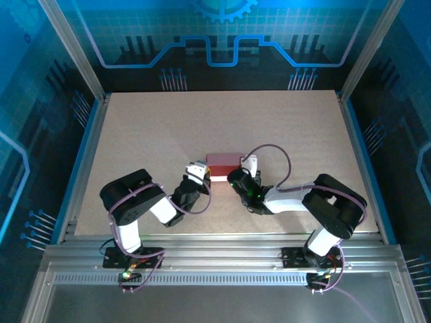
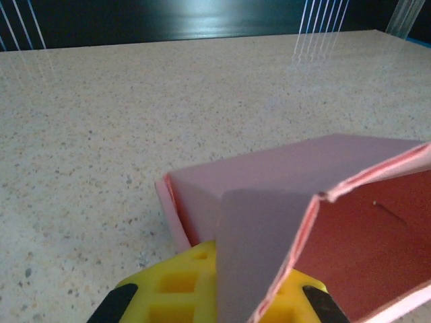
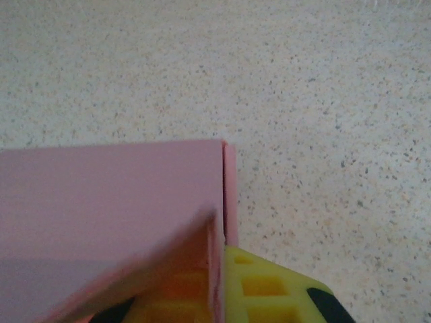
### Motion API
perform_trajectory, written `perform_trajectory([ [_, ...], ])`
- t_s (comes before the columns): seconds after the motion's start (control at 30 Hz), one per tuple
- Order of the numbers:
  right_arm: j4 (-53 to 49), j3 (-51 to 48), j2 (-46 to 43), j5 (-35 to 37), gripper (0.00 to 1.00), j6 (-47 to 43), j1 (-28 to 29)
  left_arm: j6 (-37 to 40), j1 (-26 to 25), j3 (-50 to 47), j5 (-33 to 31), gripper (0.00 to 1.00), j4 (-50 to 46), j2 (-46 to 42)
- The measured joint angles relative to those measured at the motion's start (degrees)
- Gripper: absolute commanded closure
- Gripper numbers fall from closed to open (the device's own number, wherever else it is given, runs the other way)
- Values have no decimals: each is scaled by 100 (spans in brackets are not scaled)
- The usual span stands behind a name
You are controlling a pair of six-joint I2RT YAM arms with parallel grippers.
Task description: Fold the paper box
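paper box point(image 1: 223, 161) lay on the table point(image 1: 148, 128) between my grippers, long axis left-to-right | my left gripper point(image 1: 205, 173) pinched its left-end flap | my right gripper point(image 1: 236, 173) sat against the right end, equally near; I couldn't tell its closure

Pink paper box point(image 1: 223, 161), speckled beige table point(image 1: 168, 128)
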Motion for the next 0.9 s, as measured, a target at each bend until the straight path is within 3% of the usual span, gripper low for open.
perform_trajectory([
  [0.17,232,-280,-7,-232,37,-175,52,120,-192,-11,2,100,356,258],
  [0.3,411,-557,-273,-455,21,-330,72,142,-212,-11,-7,100,437,315],
  [0.5,177,-1139,-1043,-579,17,-492,348,240,-210,-9,-44,100,579,448],
  [0.67,-562,-1440,-2529,-533,18,-514,647,247,-210,57,-44,100,584,492],
  [0.9,-1838,-1399,-4542,-599,18,-1060,455,280,-210,101,-44,100,605,557],
])
